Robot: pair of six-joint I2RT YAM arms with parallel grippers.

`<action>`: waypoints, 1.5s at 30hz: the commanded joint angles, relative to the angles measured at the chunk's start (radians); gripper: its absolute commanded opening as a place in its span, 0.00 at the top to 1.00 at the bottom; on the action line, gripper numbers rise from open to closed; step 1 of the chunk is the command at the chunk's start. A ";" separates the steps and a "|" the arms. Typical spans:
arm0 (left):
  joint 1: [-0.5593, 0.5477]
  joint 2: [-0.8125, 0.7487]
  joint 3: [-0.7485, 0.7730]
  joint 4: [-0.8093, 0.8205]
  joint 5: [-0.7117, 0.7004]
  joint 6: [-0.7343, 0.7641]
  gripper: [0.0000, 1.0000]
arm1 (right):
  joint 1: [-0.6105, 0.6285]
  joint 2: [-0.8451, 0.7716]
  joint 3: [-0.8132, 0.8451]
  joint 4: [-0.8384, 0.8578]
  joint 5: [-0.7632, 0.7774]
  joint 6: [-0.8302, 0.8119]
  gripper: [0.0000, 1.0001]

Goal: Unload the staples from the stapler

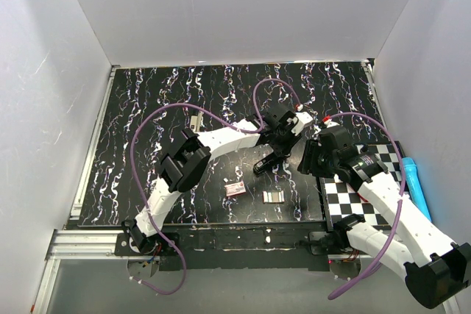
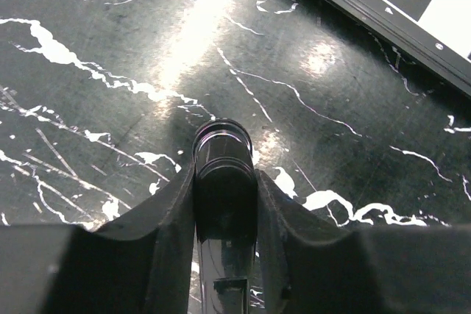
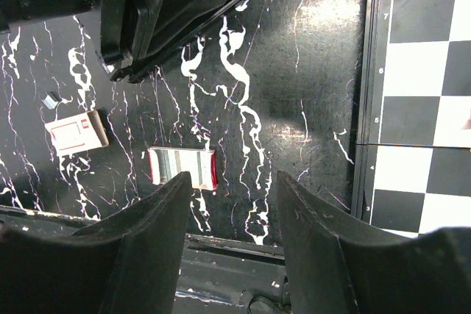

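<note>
Two small boxes lie nearest on the desk [image 1: 147, 93], close to its front edge: a striped box [image 3: 182, 167] with a red end and a pink box [image 3: 76, 130]. They sit near each other but do not touch. One tiny gray bit [image 3: 50, 99] lies just past the pink box. It is too small to tell what it is.

The right fingers [image 3: 147, 240] hang to the right of the striped box. They are partly open and hold nothing.

A little farther back is the one stapler [image 2: 224, 174]. It is on the desk, near the middle. The left fingers [image 2: 165, 233] squeeze it from both sides, with its round end poking out in front.

The stapler looks hard, black and shiny. I think it is stiff and a bit slippery, so a firm pinch on its flat sides seems best. The staples inside cannot be seen. I think they are light and thin, and a row of them would snap easily, so they need a soft touch.

On the right are one checkered board [image 1: 368, 174] and one blue thing [image 1: 412, 182] beside it.
</note>
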 commanded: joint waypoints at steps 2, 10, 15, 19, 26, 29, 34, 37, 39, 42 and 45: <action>-0.011 -0.017 0.028 -0.017 -0.032 0.016 0.85 | 0.003 -0.018 -0.006 0.017 -0.002 0.007 0.43; -0.011 -0.158 -0.043 -0.007 -0.028 0.049 1.00 | 0.003 -0.060 0.038 -0.023 0.017 -0.004 0.44; -0.011 -0.302 -0.112 0.009 0.018 0.083 1.00 | 0.001 -0.075 0.082 -0.048 0.012 -0.030 0.48; -0.008 -0.432 -0.164 0.024 0.073 0.105 1.00 | 0.001 -0.084 0.121 -0.052 -0.009 -0.061 0.49; 0.006 -0.598 -0.239 0.009 0.210 0.125 1.00 | 0.003 -0.064 0.220 -0.058 -0.133 -0.150 0.53; 0.009 -0.668 -0.271 -0.008 0.268 0.138 1.00 | 0.004 -0.070 0.263 -0.046 -0.187 -0.188 0.54; 0.020 -0.770 -0.337 -0.014 0.366 0.148 1.00 | 0.004 -0.072 0.348 -0.046 -0.284 -0.254 0.55; 0.029 -0.820 -0.374 -0.023 0.428 0.151 1.00 | 0.004 -0.063 0.394 -0.057 -0.322 -0.300 0.56; 0.032 -0.854 -0.405 -0.026 0.467 0.151 1.00 | 0.007 -0.057 0.415 -0.052 -0.360 -0.323 0.56; 0.040 -0.906 -0.442 -0.026 0.520 0.143 1.00 | 0.015 -0.043 0.432 -0.041 -0.416 -0.349 0.55; 0.060 -0.966 -0.477 -0.025 0.573 0.138 1.00 | 0.023 -0.020 0.454 -0.029 -0.474 -0.372 0.49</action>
